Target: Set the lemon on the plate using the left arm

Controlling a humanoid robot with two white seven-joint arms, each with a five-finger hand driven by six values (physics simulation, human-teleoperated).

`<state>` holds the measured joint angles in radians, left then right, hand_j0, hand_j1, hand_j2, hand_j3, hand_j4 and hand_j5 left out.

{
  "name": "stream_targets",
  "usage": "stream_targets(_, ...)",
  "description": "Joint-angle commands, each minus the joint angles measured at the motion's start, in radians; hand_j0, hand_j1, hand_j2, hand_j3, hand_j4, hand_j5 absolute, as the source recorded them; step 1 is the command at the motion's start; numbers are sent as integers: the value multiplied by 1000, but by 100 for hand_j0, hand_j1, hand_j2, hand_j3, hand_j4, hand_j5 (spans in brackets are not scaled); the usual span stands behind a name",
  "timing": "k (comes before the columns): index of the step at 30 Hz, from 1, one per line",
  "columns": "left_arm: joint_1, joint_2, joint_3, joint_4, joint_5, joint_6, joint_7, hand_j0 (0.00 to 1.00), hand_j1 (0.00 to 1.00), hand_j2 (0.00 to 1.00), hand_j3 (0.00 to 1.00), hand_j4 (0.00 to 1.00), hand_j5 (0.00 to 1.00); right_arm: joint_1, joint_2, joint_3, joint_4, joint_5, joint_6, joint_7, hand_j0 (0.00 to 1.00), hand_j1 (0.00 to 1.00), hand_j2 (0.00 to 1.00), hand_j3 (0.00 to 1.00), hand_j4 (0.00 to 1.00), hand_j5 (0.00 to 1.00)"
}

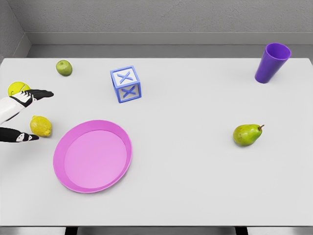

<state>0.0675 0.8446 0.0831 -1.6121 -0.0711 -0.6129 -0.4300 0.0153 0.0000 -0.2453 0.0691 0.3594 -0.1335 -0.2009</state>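
A white counter [195, 186] is seen from above, with a pink plate [92, 155] lying flat toward its lower left. The lemon [41, 126] sits on the counter just beside the plate's upper left rim, not touching it and not on it. The left hand [22, 115], white with black fingers, reaches in from the left edge of the view, to the left of the plate. Its fingers are spread wide and hold nothing: the upper fingers [41, 94] stretch out above the lemon, and a lower black finger [24, 137] points toward the lemon's underside and looks close to touching it, so the lemon lies in the open gap between them. A yellow round object [17, 88], partly hidden behind the hand, lies farther up from the plate at the counter's left edge. A green lime-like fruit [64, 67] rests well above the plate. A blue and white cube with X marks [126, 84] stands above the plate, slightly to the right. A green pear [247, 134] lies far right of the plate, and a purple cup [272, 62] stands at the upper right, well apart from everything.
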Motion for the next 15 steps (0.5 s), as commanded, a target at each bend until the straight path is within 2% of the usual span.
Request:
stream_targets(1,0,-2,1,0,7,2,1,100,100,100,100,100,100,0,0,-2,0,0,0,0,100,100,100,100,100,100)
stream_targets(7,0,-2,10,5,-36,2,-1,100,100,100,100,100,100,0,0,0,0,0,0,0,100,100,100,100,100,100)
stream_targets(10,0,-19,86,34,-113,2,-3,100,100,100,100,100,100,0,0,0,0,0,0,0,100,100,100,100,100,100)
stream_targets(11,-2,-18,87,58,-128,2,-9,100,100,100,100,100,100,0,0,0,0,0,0,0,100,100,100,100,100,100)
stream_targets(12,-3,-19,96,70,-136,2,-48,100,100,100,100,100,100,0,0,0,0,0,0,0,100,100,100,100,100,100)
stream_targets(15,-17,-22,61,118,-170,2,-64,100,100,100,100,100,100,0,0,1,0,0,0,0,100,100,100,100,100,100)
